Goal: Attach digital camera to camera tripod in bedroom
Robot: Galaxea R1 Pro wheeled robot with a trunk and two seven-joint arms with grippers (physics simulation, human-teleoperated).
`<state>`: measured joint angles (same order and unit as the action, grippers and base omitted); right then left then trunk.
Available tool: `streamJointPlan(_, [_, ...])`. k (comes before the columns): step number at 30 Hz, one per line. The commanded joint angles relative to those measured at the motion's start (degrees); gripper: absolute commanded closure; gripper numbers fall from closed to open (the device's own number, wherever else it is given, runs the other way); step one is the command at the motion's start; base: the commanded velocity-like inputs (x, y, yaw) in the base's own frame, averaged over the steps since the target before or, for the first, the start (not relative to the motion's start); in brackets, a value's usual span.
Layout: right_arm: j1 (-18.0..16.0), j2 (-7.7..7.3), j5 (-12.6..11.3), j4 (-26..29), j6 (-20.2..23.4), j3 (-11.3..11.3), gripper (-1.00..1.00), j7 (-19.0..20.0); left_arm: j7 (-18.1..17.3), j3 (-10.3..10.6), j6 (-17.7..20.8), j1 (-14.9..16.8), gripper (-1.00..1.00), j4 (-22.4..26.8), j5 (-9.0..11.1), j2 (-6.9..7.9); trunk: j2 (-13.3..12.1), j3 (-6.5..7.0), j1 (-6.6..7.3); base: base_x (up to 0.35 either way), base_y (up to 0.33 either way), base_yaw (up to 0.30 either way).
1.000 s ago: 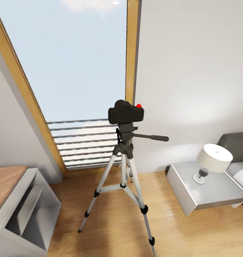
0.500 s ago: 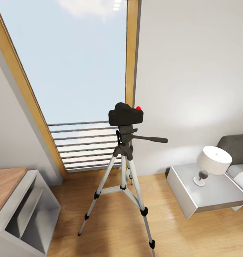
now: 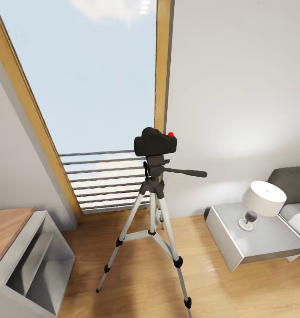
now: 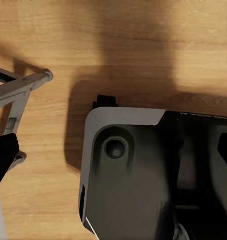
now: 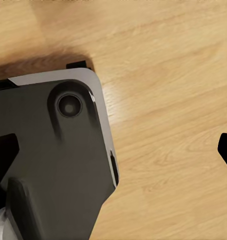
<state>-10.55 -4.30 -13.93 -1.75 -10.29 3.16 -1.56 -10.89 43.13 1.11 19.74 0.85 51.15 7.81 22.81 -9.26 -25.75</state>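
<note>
digital camera (image 3: 155, 142) seated upright on camera tripod (image 3: 152, 221) head, nightstand (image 3: 251, 236) at 4 o'clock, both claws' state cannot be told

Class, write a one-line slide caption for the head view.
Digital camera mounted atop the camera tripod before the window, nightstand and lamp beside.

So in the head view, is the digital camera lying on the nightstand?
No, the digital camera sits on top of the camera tripod; the nightstand holds a white lamp.
</note>
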Motion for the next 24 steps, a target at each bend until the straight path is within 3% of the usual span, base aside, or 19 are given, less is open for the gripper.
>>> streamJointPlan(1, [-0.09,0.00,-0.41,-0.18,-0.39,0.35,-1.00,0.04,-0.18,0.46,0.12,0.04,-1.00,0.03,0.61,0.04,0.11,-0.11,-0.03,0.000,0.000,0.000])
streamJointPlan(24, [-0.09,0.08,-0.46,-0.18,-0.87,0.27,-1.00,-0.11,-0.18,0.42,0.12,0.04,-1.00,0.03,0.83,0.10,0.11,0.66,-0.03,0.000,0.000,0.000])
